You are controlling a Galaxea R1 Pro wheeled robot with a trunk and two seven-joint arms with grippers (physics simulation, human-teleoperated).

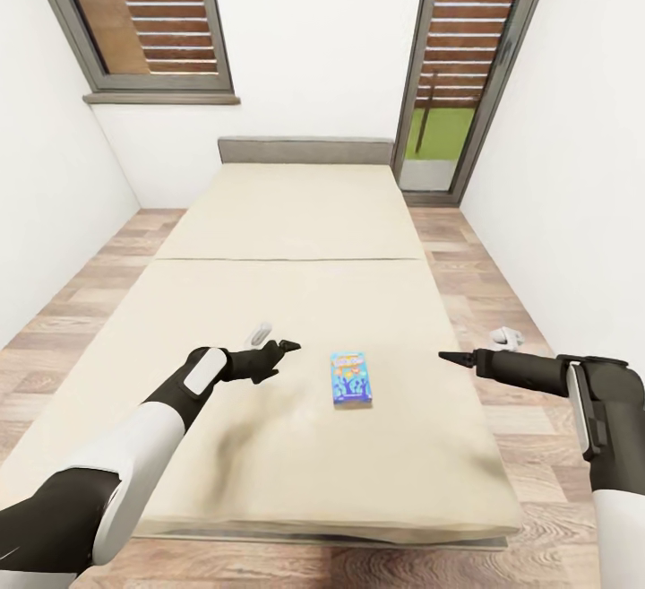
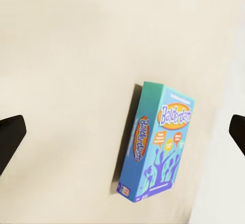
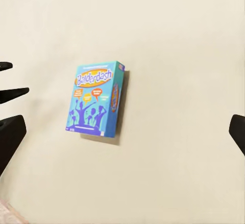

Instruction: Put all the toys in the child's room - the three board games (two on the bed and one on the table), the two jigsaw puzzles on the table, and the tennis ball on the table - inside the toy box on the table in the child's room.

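— Black and white arms, both extended forward over the bed (image 1: 296, 239). Confirm pose?

— Confirmed. Left gripper (image 1: 288, 346) reaches in from the near left, fingers pointing toward the middle of the mattress. Right gripper (image 1: 445, 356) comes in level from the right, tip aimed inward. Neither touches anything.

— Pincer state?

— Both released. In each wrist view the dark fingertips (image 2: 11, 134) sit at opposite edges, wide apart, only the game box and bedding in view between them; the right wrist view shows the same spread (image 3: 11, 132).

— Task item?

— One board game (image 1: 350, 378), a blue and teal box lettered "Balderdash", lying flat on the cream mattress between the two grippers, apart from both. Same box (image 2: 153, 142) in the left wrist view, and (image 3: 97, 100) in the right.

— Beyond?

— Grey headboard (image 1: 305, 151), window (image 1: 143, 15), glazed door (image 1: 466, 69).
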